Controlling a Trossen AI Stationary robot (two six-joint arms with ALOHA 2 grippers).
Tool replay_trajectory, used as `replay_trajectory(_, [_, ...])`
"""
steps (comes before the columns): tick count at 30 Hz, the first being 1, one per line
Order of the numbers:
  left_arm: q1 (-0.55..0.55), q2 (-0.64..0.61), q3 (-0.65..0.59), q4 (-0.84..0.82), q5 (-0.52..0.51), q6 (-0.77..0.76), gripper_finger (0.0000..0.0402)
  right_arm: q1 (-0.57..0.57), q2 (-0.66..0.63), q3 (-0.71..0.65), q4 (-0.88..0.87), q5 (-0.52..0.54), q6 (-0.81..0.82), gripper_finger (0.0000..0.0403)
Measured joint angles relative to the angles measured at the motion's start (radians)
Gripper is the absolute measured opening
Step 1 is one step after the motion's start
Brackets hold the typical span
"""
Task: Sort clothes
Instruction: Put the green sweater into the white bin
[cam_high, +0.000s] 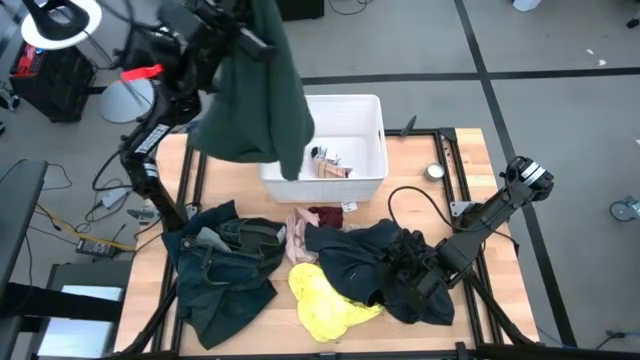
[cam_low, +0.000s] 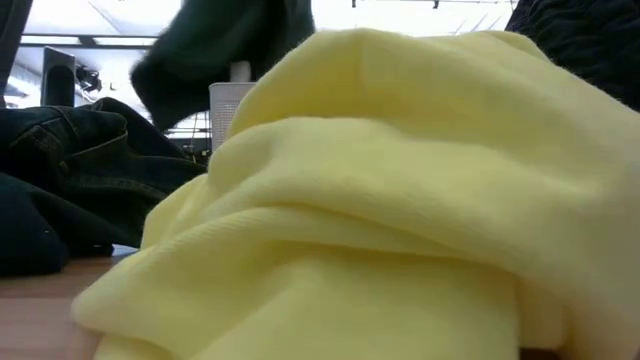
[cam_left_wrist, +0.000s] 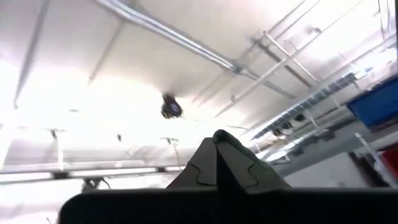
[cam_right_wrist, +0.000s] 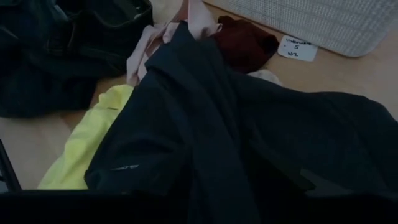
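Clothes mostly remain in a heap along the near half of the bench (cam_high: 470, 180), so by my reckoning the sorting has barely begun. Biggest of all is the dark green garment (cam_high: 255, 95), hanging in the air above the far left corner, beside the white bin (cam_high: 375, 135) at the far edge; the left gripper (cam_high: 238, 30) is raised high with that cloth draped from it, so it appears pinched on the fabric, with the fingers closed. Next, a dark jeans-like garment (cam_high: 225, 265) lies rumpled near the left edge, and a dark navy garment (cam_high: 375, 265) sprawls towards the near right. The right gripper (cam_high: 425, 280) is down on that navy cloth; its fingers are partly open. Smaller pieces sit between the two dark piles: a yellow piece (cam_high: 325, 300) at the near edge, a pale pink piece (cam_high: 298, 238) and a maroon piece (cam_high: 328, 217) just in front of the bin. The bin holds only a few small items (cam_high: 328, 165), which I cannot make out. Nearly everything is left to sort
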Motion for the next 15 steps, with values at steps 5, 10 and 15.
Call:
replay_trajectory(5, [0.032,0.042,0.000,-0.043,0.012,-0.112,0.0000,-0.001,0.000,0.000,0.003,0.000,-0.006,0.0150])
replay_trajectory(10, [0.058,0.038,0.000,-0.301,0.014,-0.120,0.0000,-0.001,0.000,0.000,0.014,0.000,-0.005,0.0150])
replay_trajectory(15, [0.065,0.029,0.000,-0.740,-0.003,-0.121,0.0000,0.001,-0.001,0.000,0.029,0.000,-0.008,0.0150])
